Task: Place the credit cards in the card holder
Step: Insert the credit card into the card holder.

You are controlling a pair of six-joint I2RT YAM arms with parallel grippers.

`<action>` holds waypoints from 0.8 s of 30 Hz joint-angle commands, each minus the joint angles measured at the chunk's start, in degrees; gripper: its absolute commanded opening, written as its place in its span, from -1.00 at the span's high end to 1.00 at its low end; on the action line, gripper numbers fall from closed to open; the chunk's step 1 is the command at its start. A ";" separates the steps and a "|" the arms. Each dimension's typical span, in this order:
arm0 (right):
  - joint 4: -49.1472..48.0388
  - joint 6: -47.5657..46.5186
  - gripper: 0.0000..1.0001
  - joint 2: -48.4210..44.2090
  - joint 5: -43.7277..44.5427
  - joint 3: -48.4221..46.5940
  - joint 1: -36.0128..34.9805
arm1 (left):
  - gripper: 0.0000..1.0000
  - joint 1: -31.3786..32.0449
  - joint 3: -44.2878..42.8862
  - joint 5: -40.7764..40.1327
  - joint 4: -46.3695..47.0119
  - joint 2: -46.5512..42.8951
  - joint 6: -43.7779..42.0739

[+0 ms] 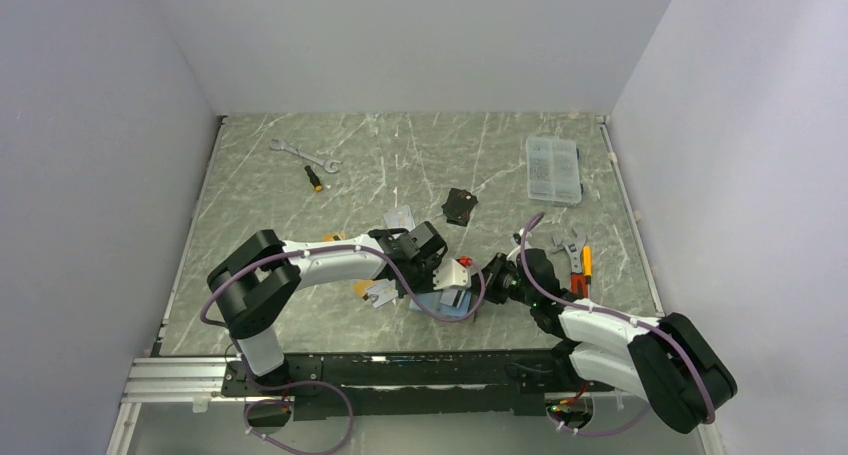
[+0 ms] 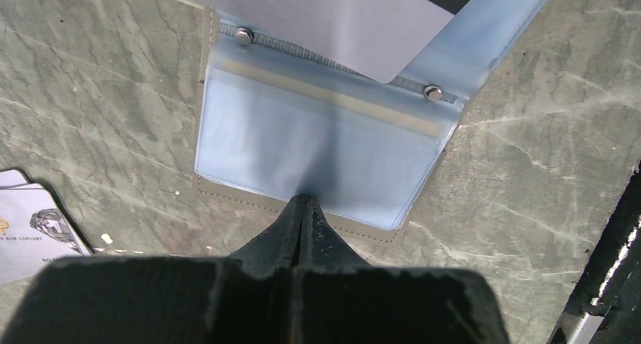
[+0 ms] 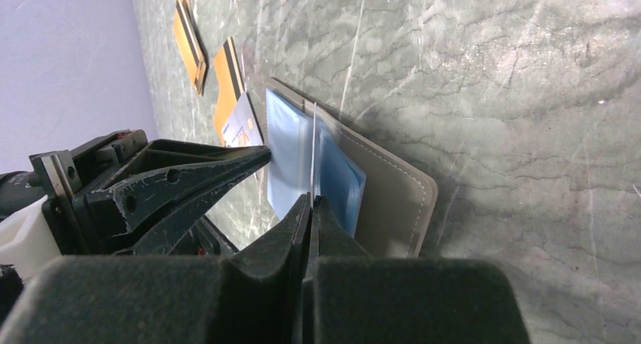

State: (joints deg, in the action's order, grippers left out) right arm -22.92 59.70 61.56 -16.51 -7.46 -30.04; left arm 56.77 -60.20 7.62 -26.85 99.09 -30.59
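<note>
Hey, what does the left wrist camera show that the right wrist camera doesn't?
Only the left wrist: two rivets on the holder, and the flat face of the silver card. Only the right wrist: loose orange cards, and the right gripper shut on the silver card, seen edge-on. Both: the open holder with its blue sleeves, the silver card, and the shut left gripper.
</note>
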 commanded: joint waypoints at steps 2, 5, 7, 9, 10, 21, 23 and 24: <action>-4.36 0.53 1.00 -1.15 0.72 0.63 0.09 | 1.00 0.91 2.34 1.17 -2.29 0.52 1.15; -7.51 1.58 1.00 -0.97 0.09 1.71 0.14 | 1.00 0.99 2.54 1.15 -2.15 0.58 1.38; -8.99 1.94 1.00 -0.82 -0.26 2.10 0.10 | 1.00 1.03 2.70 1.25 -2.04 0.50 1.57; -10.63 2.39 1.00 -0.66 -0.52 2.59 0.07 | 1.00 1.07 2.77 1.17 -2.06 0.41 1.67; -10.99 2.42 1.00 -0.63 -0.65 2.67 0.07 | 1.00 1.06 2.75 1.25 -2.13 0.33 1.72; -13.61 2.24 1.00 3.33 -1.84 2.09 -0.52 | 1.00 1.15 3.06 1.12 -1.94 -0.02 1.80; -14.28 2.30 1.00 4.64 -2.06 1.97 -0.66 | 1.00 1.15 3.25 1.17 -1.86 -0.11 1.85; -14.65 2.42 1.00 5.39 -2.23 2.00 -0.76 | 1.00 1.23 3.25 1.11 -1.89 -0.12 1.83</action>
State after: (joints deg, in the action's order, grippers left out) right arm -33.26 62.02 64.99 -17.72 -4.97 -30.30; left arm 57.06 -59.24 7.05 -25.82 98.50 -30.35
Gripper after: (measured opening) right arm 0.009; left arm 0.010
